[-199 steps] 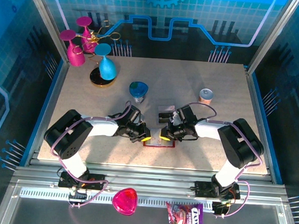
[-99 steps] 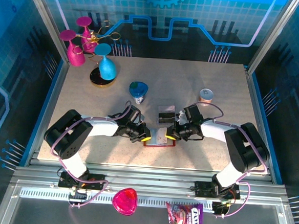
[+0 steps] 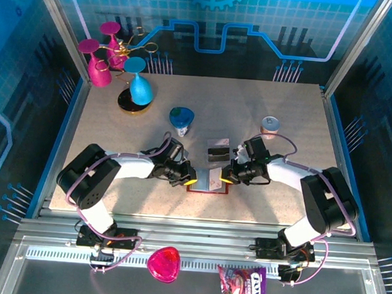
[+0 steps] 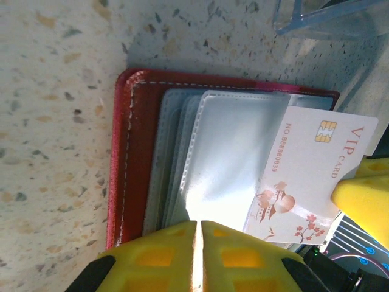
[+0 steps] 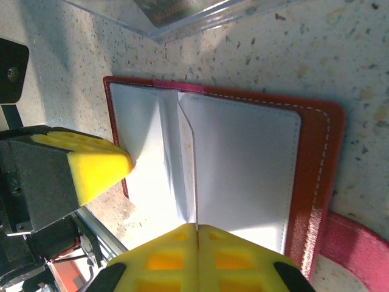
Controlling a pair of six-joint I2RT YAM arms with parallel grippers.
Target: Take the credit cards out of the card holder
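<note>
Card holder [image 4: 135, 158] lies open on the tabletop [image 3: 266, 105] between your arms: your left pincer [image 4: 198, 234] is slightly open at its grey pocket edge, your right pincer [image 5: 197, 236] closed on a white credit card [image 4: 304, 176] half out, so next you likely draw it straight clear.

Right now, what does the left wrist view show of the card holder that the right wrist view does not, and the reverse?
Left wrist view: a white card sticks partly out of a grey pocket of the card holder; its gold chip and the words VIP CARD are readable. Right wrist view: the pockets look plain white, no print is visible, and a pink-red strap lies by the holder's corner. Both: the open red holder on the speckled table, with a clear plastic piece beyond it.
</note>
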